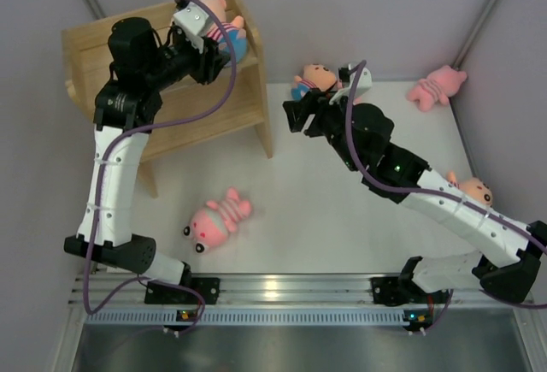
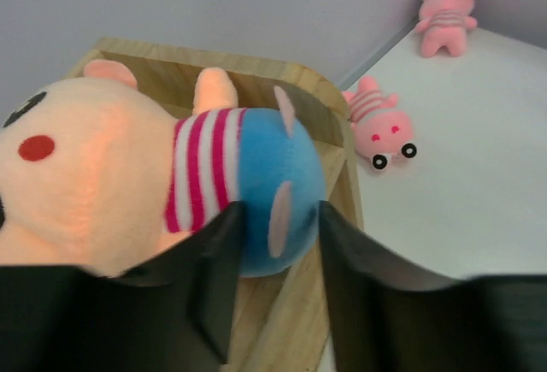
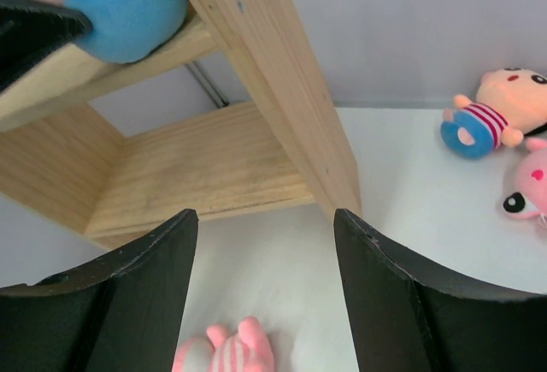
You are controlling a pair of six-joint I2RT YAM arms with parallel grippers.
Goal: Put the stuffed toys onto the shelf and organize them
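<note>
The light wood shelf (image 1: 94, 47) stands at the back left. My left gripper (image 1: 220, 49) is shut on a peach doll (image 1: 226, 28) at the right end of the top tier. In the left wrist view the fingers (image 2: 218, 252) clasp the doll's blue pants (image 2: 273, 175) over the shelf (image 2: 295, 77). My right gripper (image 1: 295, 117) is open and empty just right of the shelf, above the table; its wrist view (image 3: 265, 218) shows the side panel (image 3: 273, 73) and the bare lower tier. A pink pig (image 1: 214, 218) lies on the table in front; it also shows in the right wrist view (image 3: 226, 351).
A second doll (image 1: 312, 77) lies at the back behind my right arm, a pig (image 3: 530, 192) beside it. Another pig (image 1: 436, 85) lies at the back right. A third doll (image 1: 474, 190) lies under my right arm's forearm. Grey walls close in the table.
</note>
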